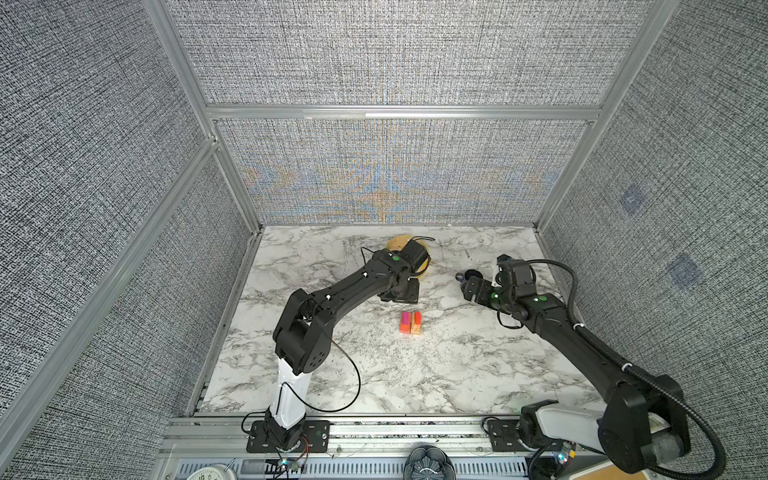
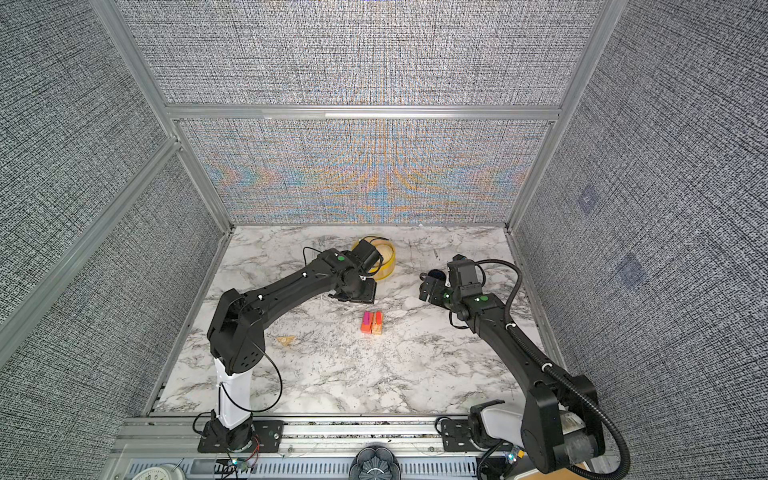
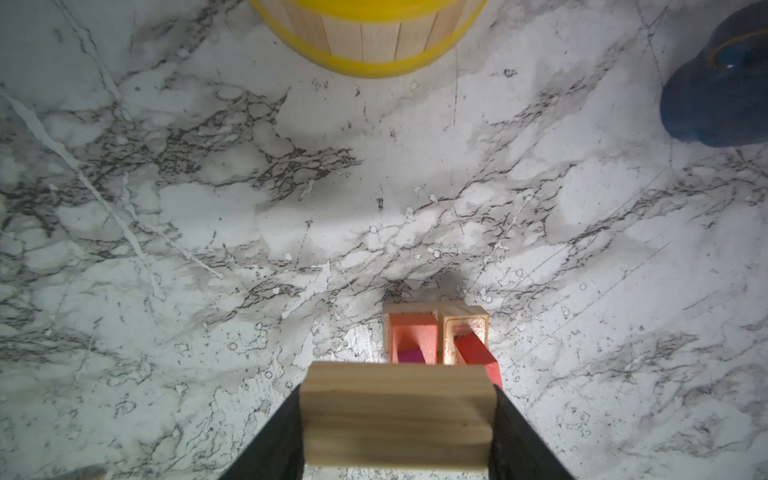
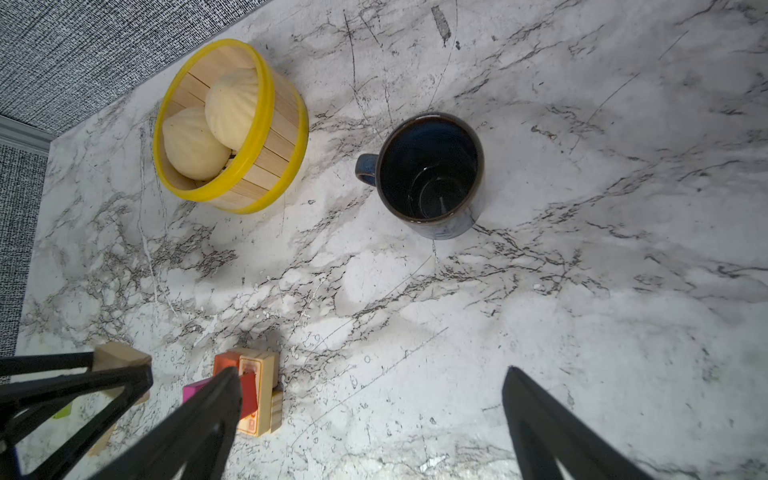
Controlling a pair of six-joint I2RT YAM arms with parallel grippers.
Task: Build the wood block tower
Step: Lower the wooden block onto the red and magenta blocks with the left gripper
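- The left claw (image 3: 397,395) is clenched on a plain tan wood block (image 3: 397,419), with its black fingers (image 3: 286,432) pressed against the block's two ends. It hangs above the marble tabletop (image 1: 374,374), between the steamer basket (image 4: 282,137) and the tower (image 1: 410,323).
- The tower stands near the middle of the tabletop in both top views. An orange block (image 3: 409,328) and a printed tan block (image 3: 463,322) sit side by side, touching. A pink block (image 3: 411,356) rests on the orange one and a red block (image 3: 476,353) on the tan one.
- The printed tan block carries a red-brown frame line on its top face. Any lettering inside it is too small to read.
- The right claw (image 4: 372,374) is spread wide with nothing between its fingers, over bare tabletop near the upright dark blue mug (image 4: 449,228).
- The yellow-rimmed steamer basket holds two pale buns (image 4: 232,108).
- A white clock dial (image 1: 210,473) lies at the front edge, mostly cut off. Only a 10 can be read.
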